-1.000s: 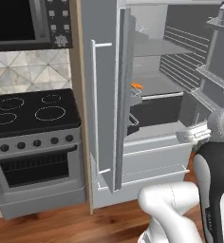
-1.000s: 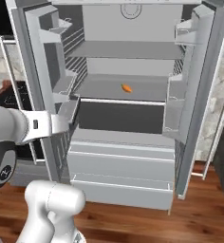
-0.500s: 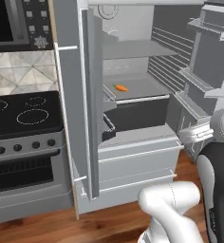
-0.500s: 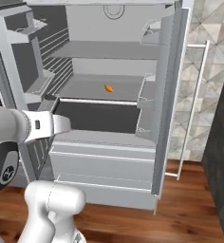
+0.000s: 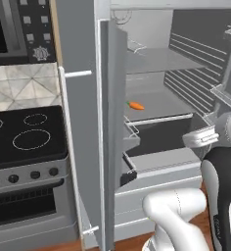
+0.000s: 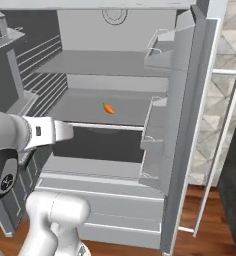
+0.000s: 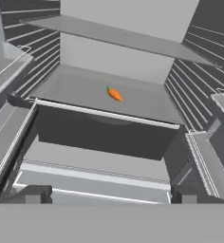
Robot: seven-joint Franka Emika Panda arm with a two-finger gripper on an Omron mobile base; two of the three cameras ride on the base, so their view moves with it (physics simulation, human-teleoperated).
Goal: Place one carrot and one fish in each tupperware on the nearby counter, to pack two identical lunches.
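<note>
Carrot: one small orange carrot [image 7: 114, 94] with a green top lies on its side on a grey shelf [image 7: 76, 90] of the open fridge [image 6: 115, 60], about mid-height, roughly central on that shelf and well back from its front edge. In the left base view I see it [image 5: 135, 105] just past the edge of the near door; in the right base view it [image 6: 108, 108] sits left of the right door's bins.

Shelf: flat and grey, with a white front rail; another shelf above it, a dark drawer front [image 7: 104, 135] right below it.

Fridge doors: both stand open. The left door [image 5: 88, 137] is edge-on in the left base view; the right door [image 6: 177, 130] carries wire-railed bins.

My claw: my two dark finger tips [image 7: 38, 195] rise at the bottom of the hand view, set wide apart, one low left and one low right. I hold nothing; there is empty space between them. My claw [image 7: 109, 197] faces the fridge interior, well apart from the carrot, about level with its shelf.

Stovetop: black glass [image 5: 24, 137] with ring marks, left of the fridge, above an oven front with knobs.

Floor: reddish wood [image 6: 205, 220] below the fridge.
</note>
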